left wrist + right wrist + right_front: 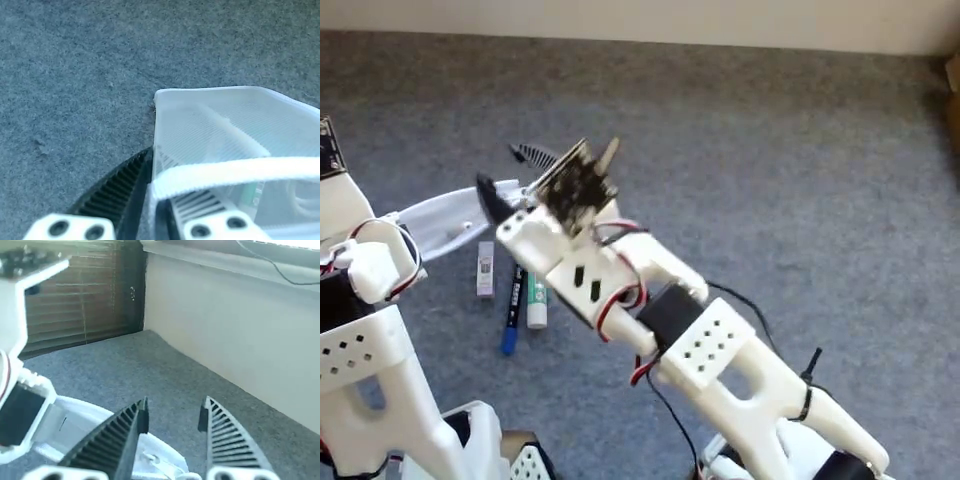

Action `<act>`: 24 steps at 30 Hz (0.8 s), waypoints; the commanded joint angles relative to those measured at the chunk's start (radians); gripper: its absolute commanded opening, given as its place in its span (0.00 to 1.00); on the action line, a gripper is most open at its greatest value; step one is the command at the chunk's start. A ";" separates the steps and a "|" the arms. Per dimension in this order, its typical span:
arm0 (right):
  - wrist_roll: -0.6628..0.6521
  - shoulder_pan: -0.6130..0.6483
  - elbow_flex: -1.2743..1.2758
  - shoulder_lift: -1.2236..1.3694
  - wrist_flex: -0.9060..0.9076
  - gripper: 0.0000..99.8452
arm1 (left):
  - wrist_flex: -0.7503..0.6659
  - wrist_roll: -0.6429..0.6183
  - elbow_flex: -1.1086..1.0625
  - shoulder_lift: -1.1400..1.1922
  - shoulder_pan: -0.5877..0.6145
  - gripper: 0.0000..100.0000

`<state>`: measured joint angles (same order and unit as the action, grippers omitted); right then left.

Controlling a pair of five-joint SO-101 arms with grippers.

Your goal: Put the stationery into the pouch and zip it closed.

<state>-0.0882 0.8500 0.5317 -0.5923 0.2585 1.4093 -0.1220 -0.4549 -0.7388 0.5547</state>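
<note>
My left gripper (155, 167) is clamped on the edge of the mesh pouch (225, 125), which extends out from the jaws over the carpet (75, 75). My right gripper (174, 412) is empty with its jaws apart, just above the pouch, and that arm is stretched forward across the middle. Outside the pouch, just beside it on the carpet, lie a blue pen (510, 318), a marker (537, 300) and what may be an eraser (485, 270).
</note>
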 commanded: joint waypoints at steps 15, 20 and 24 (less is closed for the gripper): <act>0.216 -0.255 -0.679 0.331 0.562 0.16 | -0.012 -0.008 -0.010 0.018 0.018 0.01; 0.252 -0.277 -0.868 0.526 0.668 0.16 | -0.012 -0.006 -0.010 0.018 0.019 0.01; 0.272 -0.282 -1.017 0.668 0.759 0.16 | -0.012 -0.006 -0.010 0.019 0.019 0.01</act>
<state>0.1603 0.5877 -0.3383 0.0338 0.9643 1.4093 -0.1220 -0.4549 -0.7388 0.5547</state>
